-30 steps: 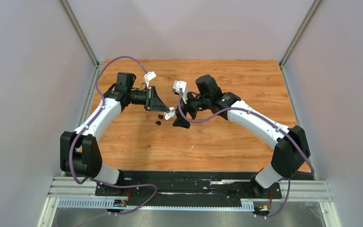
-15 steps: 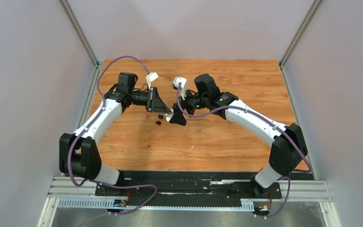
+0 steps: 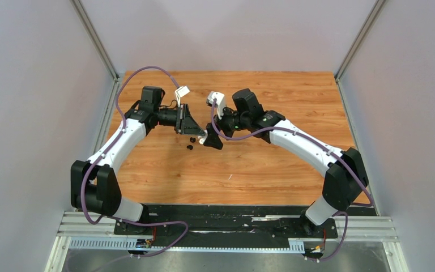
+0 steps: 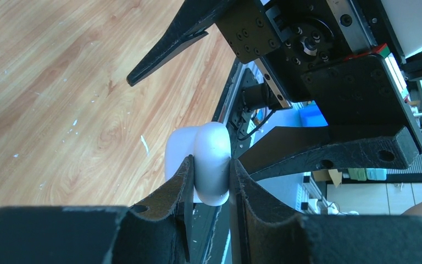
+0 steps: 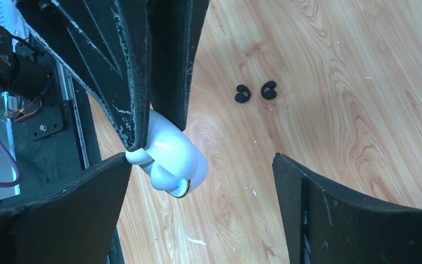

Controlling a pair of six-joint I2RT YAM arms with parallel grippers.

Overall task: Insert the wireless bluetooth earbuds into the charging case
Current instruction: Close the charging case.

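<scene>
While both arms arch in from their bases at the near edge, elbows bowed outward, their wrists meet head-on over the middle of the counter (image 3: pixel 249 164). From above, the left gripper (image 3: pixel 197 130) points right and a little toward the near edge, with the white case (image 3: pixel 204 136) at its tips. The right gripper (image 3: pixel 210 139) faces it from the other side, right at the case. Two black earbuds (image 3: pixel 192 139) lie on the wood just beside the case, close together. From the left wrist, this gripper's fingers (image 4: pixel 170 192) are nearly closed and pinch the case (image 4: pixel 213 159) between them, above the counter. Two rounded lobes of the case show side by side. Beyond it the right gripper's fingers spread wide, one up and to the left, the other low on the right, just beside the case. From the right wrist, its own fingers (image 5: pixel 357 209) stand wide apart and hold nothing. The left gripper comes in from the top edge with the case (image 5: pixel 170 159) clamped at its tips, hard by one right finger. Whether they touch I cannot tell. The earbuds (image 5: pixel 242 94) lie side by side farther off.
</scene>
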